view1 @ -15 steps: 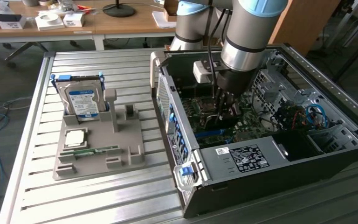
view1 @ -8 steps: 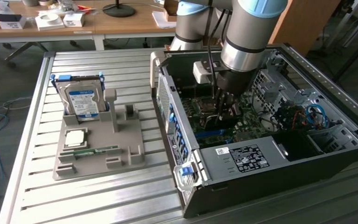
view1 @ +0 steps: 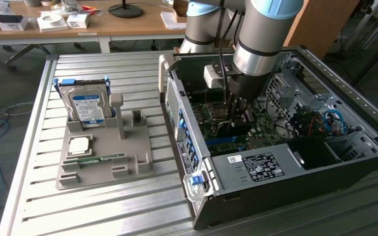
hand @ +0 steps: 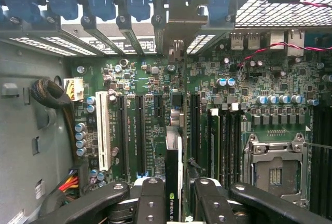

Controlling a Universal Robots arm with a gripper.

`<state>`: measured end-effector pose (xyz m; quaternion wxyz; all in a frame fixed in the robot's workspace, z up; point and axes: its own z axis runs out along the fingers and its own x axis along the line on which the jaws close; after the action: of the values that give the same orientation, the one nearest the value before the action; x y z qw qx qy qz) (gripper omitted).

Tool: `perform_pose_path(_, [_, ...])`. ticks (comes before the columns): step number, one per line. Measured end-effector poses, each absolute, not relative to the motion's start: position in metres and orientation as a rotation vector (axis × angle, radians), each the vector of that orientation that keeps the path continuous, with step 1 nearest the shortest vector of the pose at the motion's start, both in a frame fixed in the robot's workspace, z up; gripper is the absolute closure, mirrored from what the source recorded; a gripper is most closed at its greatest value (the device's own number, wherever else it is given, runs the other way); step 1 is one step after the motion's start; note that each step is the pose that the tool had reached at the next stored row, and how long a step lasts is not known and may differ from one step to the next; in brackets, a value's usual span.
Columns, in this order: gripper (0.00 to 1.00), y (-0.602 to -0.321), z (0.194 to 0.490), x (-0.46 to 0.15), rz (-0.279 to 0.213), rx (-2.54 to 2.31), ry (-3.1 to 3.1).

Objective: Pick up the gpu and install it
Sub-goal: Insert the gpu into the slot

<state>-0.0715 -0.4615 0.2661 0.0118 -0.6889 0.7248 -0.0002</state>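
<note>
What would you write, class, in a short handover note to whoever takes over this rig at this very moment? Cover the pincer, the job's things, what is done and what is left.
Pincer: shut on the gpu, inside the open computer case.
Gpu: held edge-on over the motherboard, lined up along an expansion slot, its metal bracket at the case's rear openings.
Done: gpu picked up and brought into the case. The hard drive and memory stick sit on the grey tray.
Left: whether the card is seated in the slot cannot be told; it is not yet released.
</note>
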Motion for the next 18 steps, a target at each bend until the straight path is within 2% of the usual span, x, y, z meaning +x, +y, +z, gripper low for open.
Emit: perform_pose_path(18, [0.74, -0.4615, 0.2648, -0.0717, 0.000, -2.148, 2.260])
